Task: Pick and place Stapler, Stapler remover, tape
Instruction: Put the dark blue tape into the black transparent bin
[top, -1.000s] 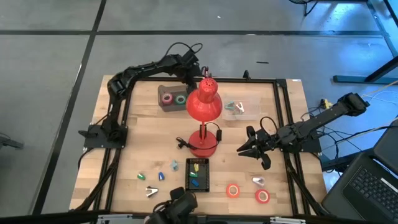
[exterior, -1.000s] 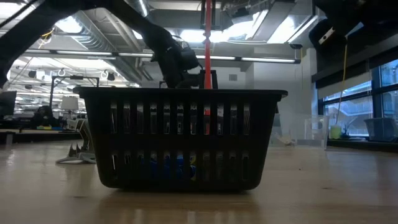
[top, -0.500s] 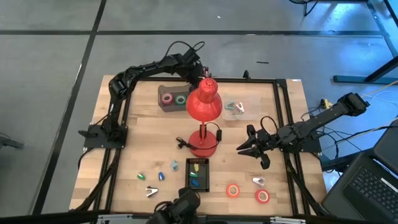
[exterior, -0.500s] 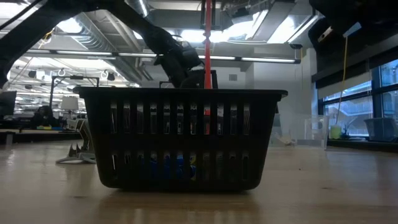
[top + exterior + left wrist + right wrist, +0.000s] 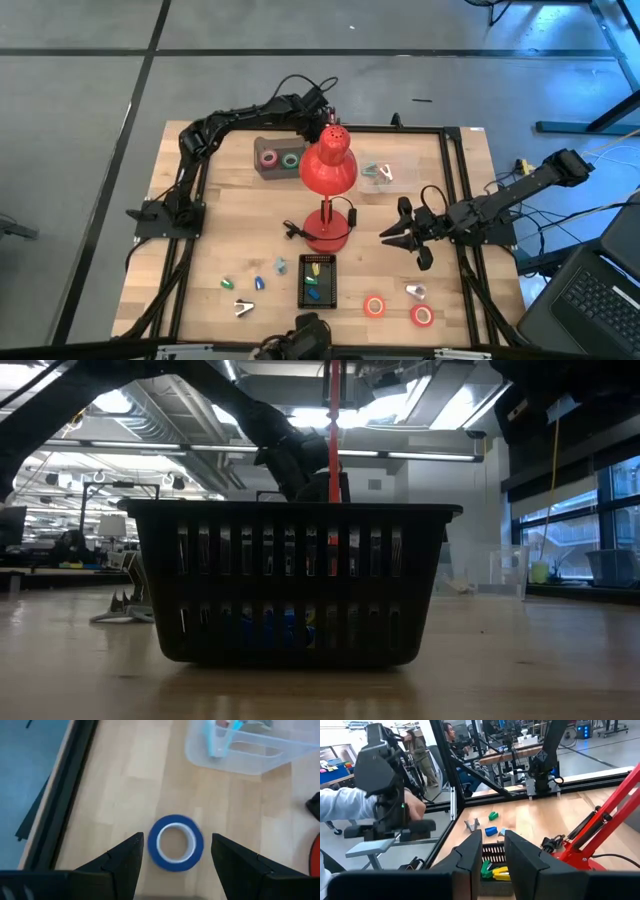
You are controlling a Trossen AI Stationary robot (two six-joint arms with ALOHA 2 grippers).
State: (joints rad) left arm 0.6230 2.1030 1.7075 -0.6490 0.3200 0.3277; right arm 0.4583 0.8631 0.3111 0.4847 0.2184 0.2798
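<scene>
Left gripper (image 5: 174, 851) hangs open over a blue tape roll (image 5: 175, 842) near the table's (image 5: 240, 205) far edge beside a clear container (image 5: 240, 747), while the right gripper (image 5: 392, 238), fingers narrowly parted around nothing, waits toward the right edge, red tape rolls (image 5: 375, 306) lying by the near edge.

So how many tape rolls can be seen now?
5: pink and green in the grey box, two red at the near right, one blue under the left hand. The lamp may hide more.
</scene>
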